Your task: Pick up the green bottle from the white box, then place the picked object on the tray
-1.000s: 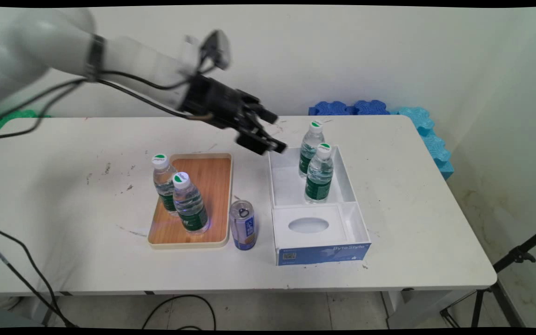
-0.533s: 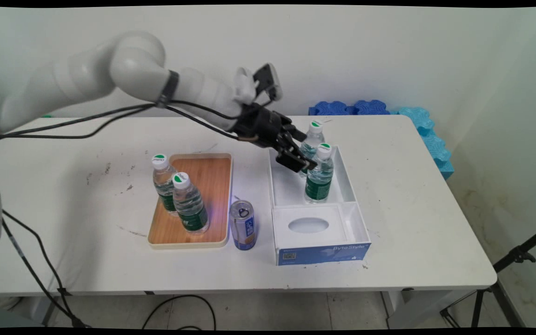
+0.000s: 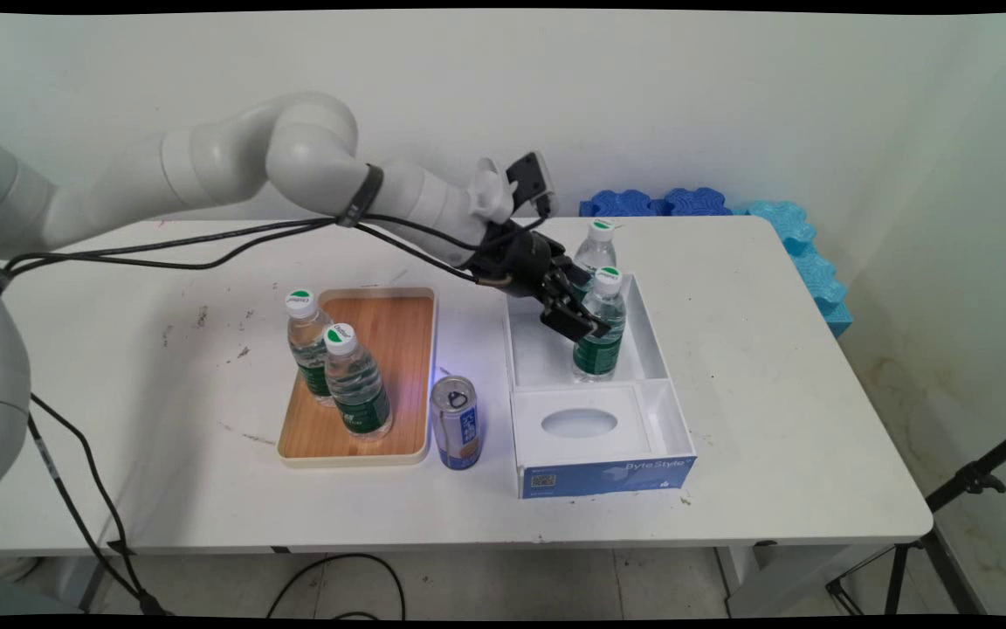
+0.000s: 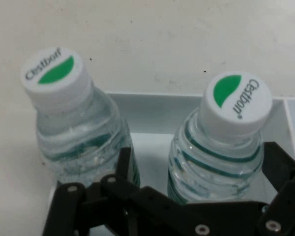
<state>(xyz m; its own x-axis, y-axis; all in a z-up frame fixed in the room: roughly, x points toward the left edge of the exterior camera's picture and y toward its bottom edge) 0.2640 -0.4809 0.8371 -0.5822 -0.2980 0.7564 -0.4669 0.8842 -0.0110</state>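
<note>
- the black two-finger gripper (image 3: pixel 584 313) is low inside the white open box (image 3: pixel 653 349), with its two fingers spread apart on either side of the near clear water bottle with a white and green cap (image 4: pixel 221 142); it straddles the bottle but is not squeezing it yet
- a second ago the gripper was up in the air left of the box; now it has come down and across to this bottle
- a second clear water bottle with the same cap (image 4: pixel 76 128) stands just beside it at the back of the box, very close to one finger (image 4: pixel 124 164), so it could get bumped
- the front part of the box holds a white insert with an oval hole (image 3: pixel 579 423)
- a small blue and silver drink can (image 3: pixel 456 422) stands between the box and a wooden tray with a cream rim (image 3: pixel 398 349)
- two more water bottles (image 3: pixel 341 376) stand on the tray, well apart from the gripper
- all of it sits on the white table (image 3: pixel 774 419)
</note>
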